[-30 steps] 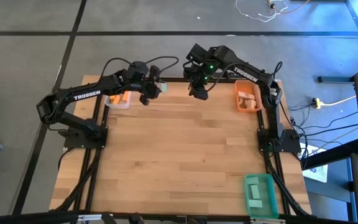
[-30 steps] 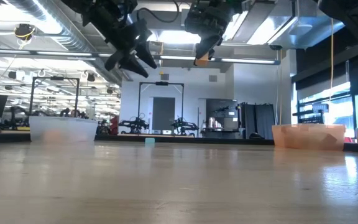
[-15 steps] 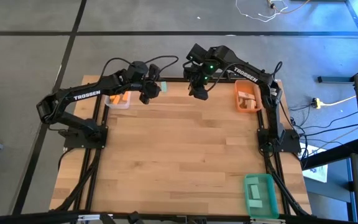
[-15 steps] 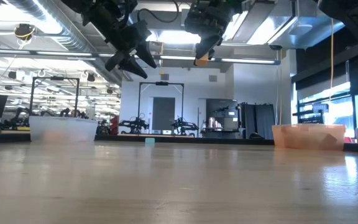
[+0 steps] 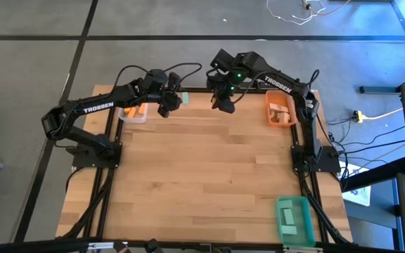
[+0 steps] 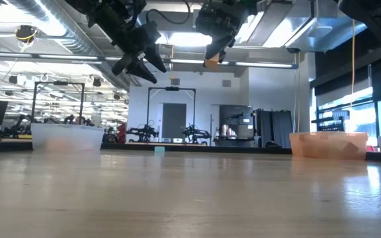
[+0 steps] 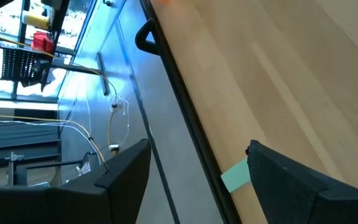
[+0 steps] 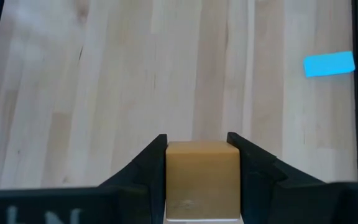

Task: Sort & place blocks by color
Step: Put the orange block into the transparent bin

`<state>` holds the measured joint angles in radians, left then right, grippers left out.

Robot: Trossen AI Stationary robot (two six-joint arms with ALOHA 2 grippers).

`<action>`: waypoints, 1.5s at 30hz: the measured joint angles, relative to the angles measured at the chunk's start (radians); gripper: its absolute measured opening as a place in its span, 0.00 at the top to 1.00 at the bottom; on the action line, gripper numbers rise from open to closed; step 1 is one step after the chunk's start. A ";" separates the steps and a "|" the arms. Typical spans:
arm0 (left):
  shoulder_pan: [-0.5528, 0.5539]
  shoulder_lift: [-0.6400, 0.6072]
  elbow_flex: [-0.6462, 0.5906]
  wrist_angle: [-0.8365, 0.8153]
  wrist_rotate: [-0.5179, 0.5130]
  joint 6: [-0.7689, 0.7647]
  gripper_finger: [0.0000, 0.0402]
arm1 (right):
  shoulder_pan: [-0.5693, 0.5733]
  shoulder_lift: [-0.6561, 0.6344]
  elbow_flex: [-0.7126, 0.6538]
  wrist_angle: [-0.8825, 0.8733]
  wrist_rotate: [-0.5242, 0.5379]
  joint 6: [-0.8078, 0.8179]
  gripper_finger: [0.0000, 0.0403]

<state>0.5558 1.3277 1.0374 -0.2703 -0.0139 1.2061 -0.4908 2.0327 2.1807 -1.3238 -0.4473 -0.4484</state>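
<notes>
Right gripper [image 8: 197,146]: hanging above the table's far edge, pinching 1 wood block [image 8: 202,177] between its fingers.
Left gripper [image 7: 191,168]: hovering just left of the right gripper, fingers spread wide, holding nothing.
Teal block [image 7: 236,176]: lying on the table's far edge, just beside the left gripper.

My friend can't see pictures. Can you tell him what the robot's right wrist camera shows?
The right gripper holds a pale wooden block between its two dark fingers, above a wooden table. A small teal block lies on the table farther off.
</notes>
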 joint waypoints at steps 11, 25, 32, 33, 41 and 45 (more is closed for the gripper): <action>-0.012 0.000 0.000 -0.005 0.177 -0.225 0.37 | 0.000 0.000 0.000 0.026 0.000 -0.001 0.67; -0.108 0.000 0.000 0.142 0.124 -0.203 0.37 | 0.000 0.000 0.000 0.034 -0.080 -0.002 0.67; -0.201 0.000 0.001 0.274 0.104 -0.040 0.37 | 0.000 0.000 0.000 0.040 -0.113 -0.001 0.67; -0.214 0.000 0.001 0.287 0.104 -0.024 0.37 | 0.000 0.000 0.000 0.049 -0.128 0.000 0.67; -0.240 0.018 0.001 0.359 0.102 0.061 0.37 | 0.003 0.000 0.000 0.086 -0.194 0.002 0.67; -0.233 0.026 0.001 0.364 0.103 0.061 0.37 | 0.005 0.000 0.000 0.093 -0.238 0.002 0.67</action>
<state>0.3225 1.3534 1.0385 0.0934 0.0887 1.2667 -0.4858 2.0331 2.1803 -1.2312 -0.6857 -0.4466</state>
